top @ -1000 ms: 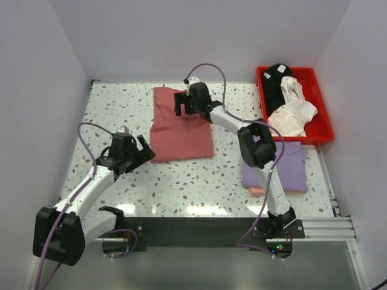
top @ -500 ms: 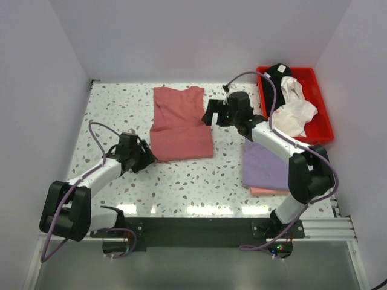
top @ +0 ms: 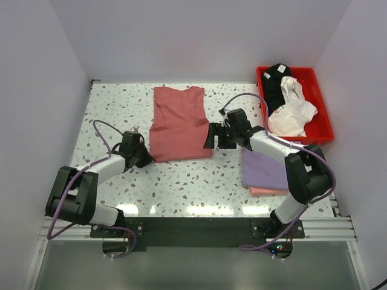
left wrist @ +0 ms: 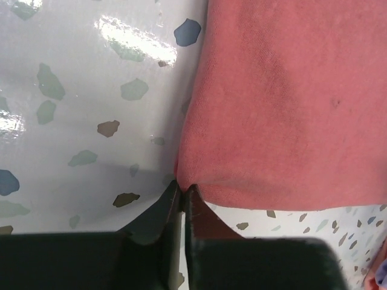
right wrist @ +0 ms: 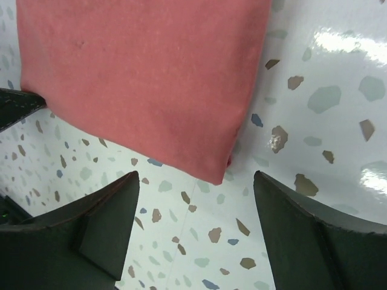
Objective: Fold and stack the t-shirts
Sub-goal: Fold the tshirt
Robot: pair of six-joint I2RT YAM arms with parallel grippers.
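Left gripper (left wrist: 182, 190), spread a second ago, now pinches the near-left corner of the dusty red t-shirt (top: 180, 124), which lies flat on the speckled table (top: 181, 181). Right gripper (top: 210, 140), jaws spread, has come from the shirt's far part to its near-right corner.

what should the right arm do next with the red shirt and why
Probably lower the right gripper and close it on the near right corner of the red shirt. Its jaws stand open with that corner between them, while the left gripper looks shut on the near left corner, so both would be held for a fold.
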